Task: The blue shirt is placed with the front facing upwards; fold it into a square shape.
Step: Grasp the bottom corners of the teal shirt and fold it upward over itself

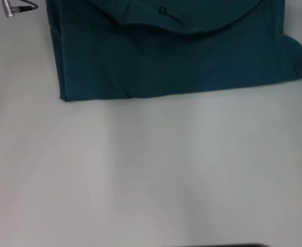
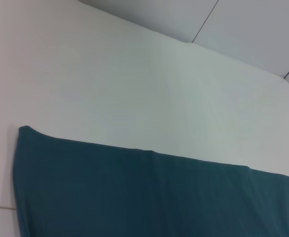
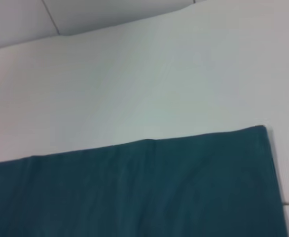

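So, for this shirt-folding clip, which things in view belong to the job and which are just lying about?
Belongs to the job:
- blue shirt, lying at the far side of the white table

Part of the robot's arm:
- metal cable connector by the shirt's left edge

No gripper shows.

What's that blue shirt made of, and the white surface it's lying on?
The blue shirt looks like soft matte knit fabric, probably cotton: it lies limp, with gentle creases and a folded edge. The table looks like a smooth, hard white top, perhaps laminate or painted board, with a faint sheen; which one can't be told. Neither end effector is in view.
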Controlling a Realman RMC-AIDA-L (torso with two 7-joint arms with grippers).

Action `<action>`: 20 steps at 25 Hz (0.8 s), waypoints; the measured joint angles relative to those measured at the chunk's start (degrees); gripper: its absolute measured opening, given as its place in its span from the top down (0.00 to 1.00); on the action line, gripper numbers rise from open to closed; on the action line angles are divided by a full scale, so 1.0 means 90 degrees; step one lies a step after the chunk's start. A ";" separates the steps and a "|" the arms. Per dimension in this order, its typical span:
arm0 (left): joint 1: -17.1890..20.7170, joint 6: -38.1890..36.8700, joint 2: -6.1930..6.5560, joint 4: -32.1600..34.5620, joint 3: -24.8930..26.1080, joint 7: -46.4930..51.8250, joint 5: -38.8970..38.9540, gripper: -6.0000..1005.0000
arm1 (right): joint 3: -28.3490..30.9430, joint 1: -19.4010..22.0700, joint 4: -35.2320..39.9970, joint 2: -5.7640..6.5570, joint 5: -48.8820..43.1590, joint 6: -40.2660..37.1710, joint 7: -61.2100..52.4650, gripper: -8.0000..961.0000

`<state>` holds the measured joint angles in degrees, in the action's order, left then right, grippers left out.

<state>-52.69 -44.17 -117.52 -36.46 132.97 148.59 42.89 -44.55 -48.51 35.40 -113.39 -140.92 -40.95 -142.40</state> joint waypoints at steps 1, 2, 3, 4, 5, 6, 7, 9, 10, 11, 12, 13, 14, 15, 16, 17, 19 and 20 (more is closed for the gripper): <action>-0.0002 0.0001 -0.0005 0.0000 0.0000 -0.0015 -0.0002 0.96 | -0.0001 -0.0016 -0.0026 -0.0004 -0.0018 0.0017 0.0003 0.98; -0.0002 0.0004 -0.0010 0.0002 0.0000 -0.0024 -0.0003 0.96 | -0.0001 -0.0025 -0.0052 -0.0006 -0.0029 0.0039 0.0011 0.98; -0.0002 0.0005 -0.0010 0.0011 -0.0024 -0.0029 -0.0003 0.96 | -0.0002 -0.0030 -0.0073 -0.0008 -0.0032 0.0066 0.0019 0.98; -0.0001 -0.0002 -0.0007 0.0027 -0.0056 -0.0031 -0.0004 0.96 | -0.0008 -0.0031 -0.0094 -0.0009 -0.0034 0.0091 0.0028 0.98; 0.0003 -0.0021 0.0002 0.0038 -0.0088 -0.0019 -0.0005 0.95 | -0.0019 -0.0027 -0.0117 -0.0009 -0.0036 0.0117 0.0036 0.98; 0.0011 -0.0041 0.0006 0.0046 -0.0105 0.0005 -0.0005 0.94 | -0.0040 -0.0021 -0.0132 -0.0006 -0.0040 0.0126 0.0040 0.98; 0.0023 -0.0059 0.0010 0.0051 -0.0113 0.0037 -0.0007 0.93 | -0.0074 -0.0015 -0.0153 0.0009 -0.0045 0.0131 0.0042 0.98; 0.0044 -0.0072 0.0011 0.0052 -0.0116 0.0097 -0.0008 0.91 | -0.0145 -0.0020 -0.0231 0.0068 -0.0053 0.0111 0.0039 0.93; 0.0049 -0.0067 0.0011 0.0051 -0.0118 0.0114 -0.0009 0.90 | -0.0179 -0.0040 -0.0289 0.0115 -0.0055 0.0098 0.0029 0.90; 0.0051 -0.0063 0.0010 0.0051 -0.0119 0.0118 -0.0009 0.89 | -0.0203 -0.0073 -0.0354 0.0161 -0.0057 0.0085 0.0011 0.88; 0.0056 -0.0058 0.0007 0.0051 -0.0118 0.0124 -0.0010 0.88 | -0.0219 -0.0102 -0.0410 0.0191 -0.0059 0.0074 -0.0005 0.85; 0.0061 -0.0058 0.0001 0.0051 -0.0118 0.0128 -0.0010 0.87 | -0.0234 -0.0136 -0.0469 0.0222 -0.0062 0.0064 -0.0018 0.83; 0.0065 -0.0061 -0.0001 0.0054 -0.0113 0.0132 -0.0011 0.86 | -0.0236 -0.0157 -0.0510 0.0248 -0.0064 0.0061 -0.0026 0.81; 0.0069 -0.0068 -0.0003 0.0058 -0.0111 0.0139 -0.0010 0.85 | -0.0237 -0.0177 -0.0551 0.0273 -0.0066 0.0057 -0.0032 0.79; 0.0080 -0.0092 -0.0003 0.0063 -0.0114 0.0163 -0.0011 0.81 | -0.0237 -0.0186 -0.0584 0.0289 -0.0069 0.0053 -0.0033 0.76; 0.0093 -0.0114 0.0001 0.0070 -0.0119 0.0197 -0.0011 0.76 | -0.0237 -0.0195 -0.0605 0.0300 -0.0088 0.0045 -0.0037 0.74; 0.0134 -0.0157 0.0010 0.0089 -0.0120 0.0273 -0.0011 0.67 | -0.0237 -0.0205 -0.0625 0.0313 -0.0149 0.0019 -0.0044 0.70; 0.0166 -0.0176 0.0016 0.0096 -0.0107 0.0310 -0.0011 0.63 | -0.0227 -0.0209 -0.0628 0.0321 -0.0196 -0.0027 -0.0049 0.68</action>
<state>-51.19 -45.75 -117.38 -35.60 132.01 151.37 42.80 -46.59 -50.39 29.75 -110.50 -142.68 -41.19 -142.83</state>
